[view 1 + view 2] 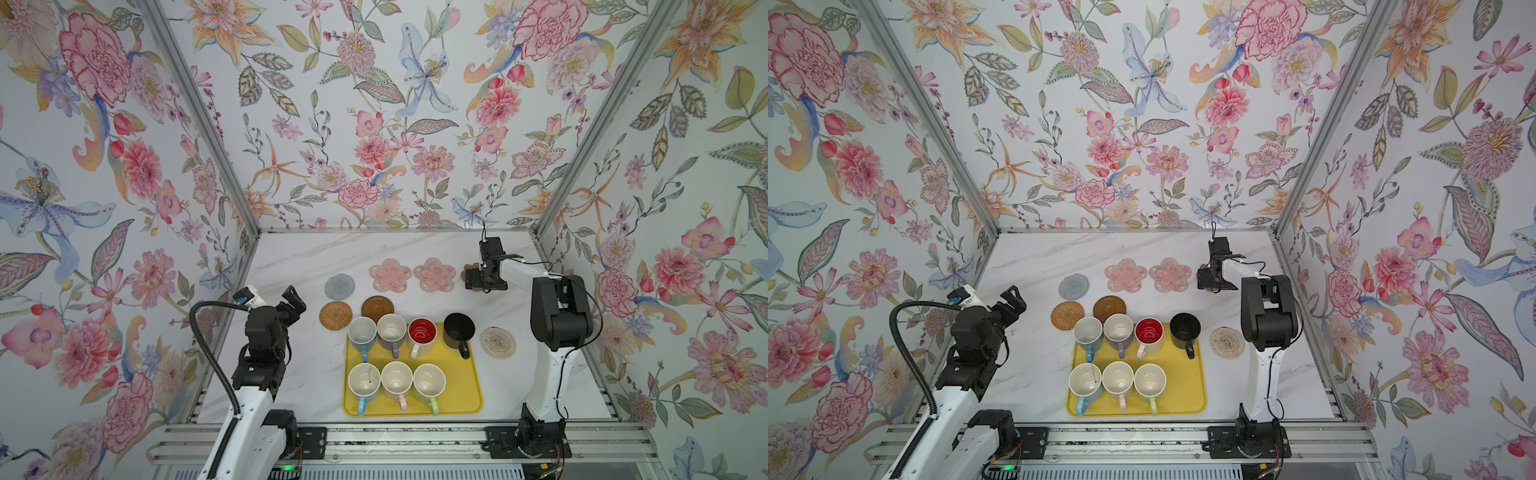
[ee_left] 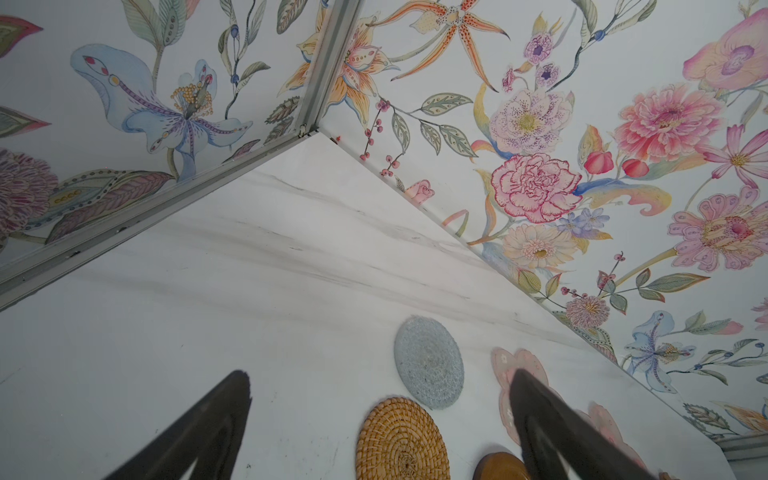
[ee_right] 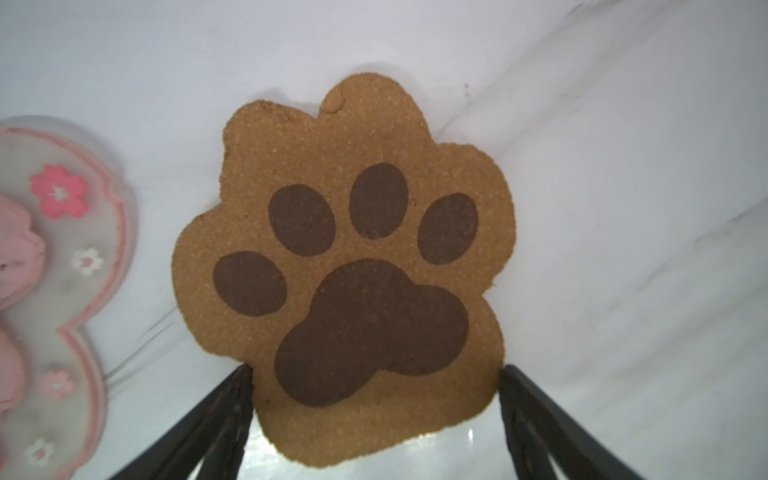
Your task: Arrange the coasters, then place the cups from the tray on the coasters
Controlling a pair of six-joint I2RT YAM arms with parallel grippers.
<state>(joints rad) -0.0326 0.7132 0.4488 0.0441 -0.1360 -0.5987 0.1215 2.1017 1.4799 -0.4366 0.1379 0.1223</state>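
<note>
Nearest, seven cups sit on the tray, so coaster arranging is judged in hand: right gripper jaws flank the paw coaster, far right on the counter, grip not determinable; left gripper jaws released; next, align it beside the flower coaster.

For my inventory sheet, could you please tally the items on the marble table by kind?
Small flat coasters: 7
Handled mugs in mixed colours: 7
Large yellow rectangular tray: 1
Total: 15
</note>
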